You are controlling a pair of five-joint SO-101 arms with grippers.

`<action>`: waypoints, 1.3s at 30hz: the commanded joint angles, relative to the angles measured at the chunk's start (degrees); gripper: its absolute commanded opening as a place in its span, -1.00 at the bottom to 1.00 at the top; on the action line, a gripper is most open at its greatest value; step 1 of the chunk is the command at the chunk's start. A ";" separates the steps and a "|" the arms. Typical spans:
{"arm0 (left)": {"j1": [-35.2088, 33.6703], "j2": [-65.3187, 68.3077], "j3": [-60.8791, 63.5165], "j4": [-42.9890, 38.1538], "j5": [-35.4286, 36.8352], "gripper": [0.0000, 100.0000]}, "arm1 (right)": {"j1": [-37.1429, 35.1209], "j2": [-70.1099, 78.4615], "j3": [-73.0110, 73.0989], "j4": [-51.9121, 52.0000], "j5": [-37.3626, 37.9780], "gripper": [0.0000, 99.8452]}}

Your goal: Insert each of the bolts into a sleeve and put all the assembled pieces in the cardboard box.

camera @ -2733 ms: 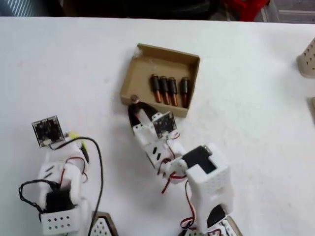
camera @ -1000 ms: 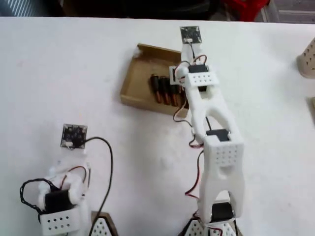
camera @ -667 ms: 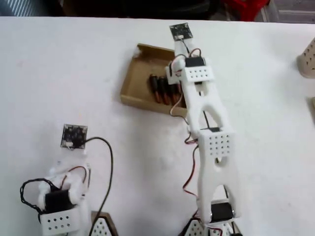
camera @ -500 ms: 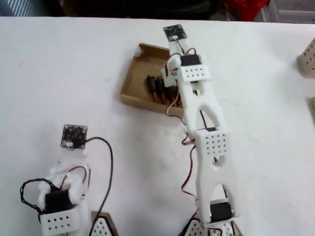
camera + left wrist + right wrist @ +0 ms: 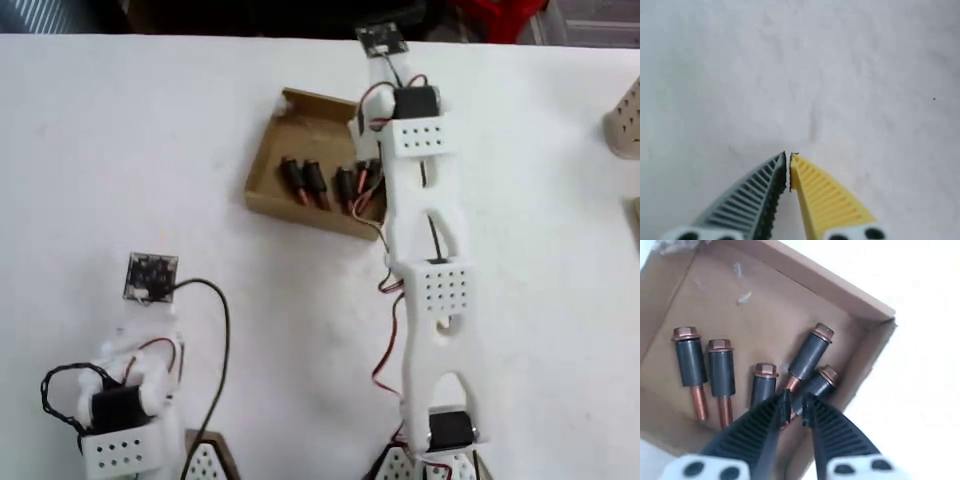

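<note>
Bolts (image 5: 685,333), copper-coloured, sit in black sleeves (image 5: 721,374) inside the cardboard box (image 5: 840,286).

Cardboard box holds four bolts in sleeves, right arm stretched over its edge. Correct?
Not four. The right wrist view shows five bolts in sleeves in the cardboard box, with the right arm stretched over its edge.

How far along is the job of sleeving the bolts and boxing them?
Done: five sleeved bolts lie in the cardboard box. In hand: nothing; the right gripper hangs empty over the box, the left gripper rests shut above the table. Left: seemingly nothing.
</note>
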 commanded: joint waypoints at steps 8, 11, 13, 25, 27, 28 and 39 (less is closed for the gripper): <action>-0.40 -0.84 -1.23 0.26 -0.70 -0.90 | 7.08 -1.10 -10.02 6.11 0.70 -0.97; -0.31 -0.84 -1.23 0.26 -0.70 -0.90 | 9.27 -1.10 -10.02 6.11 0.97 -0.97; -0.22 -0.84 -1.23 0.26 -0.70 -0.90 | 10.33 -1.10 -10.02 6.11 1.05 -0.97; -0.22 -0.84 -1.23 0.18 -0.70 -0.90 | 14.99 -1.19 -9.85 6.20 5.54 -0.97; -0.22 -0.84 -1.23 0.18 -0.70 -0.90 | 15.87 -2.33 -8.88 6.20 5.54 -0.97; -0.22 -0.84 -1.23 0.18 -0.70 -0.90 | 16.22 -3.47 -6.77 6.20 5.54 -0.97; -0.22 -0.84 -1.23 0.26 -0.44 -0.90 | 14.55 -35.56 39.12 5.93 9.49 -0.97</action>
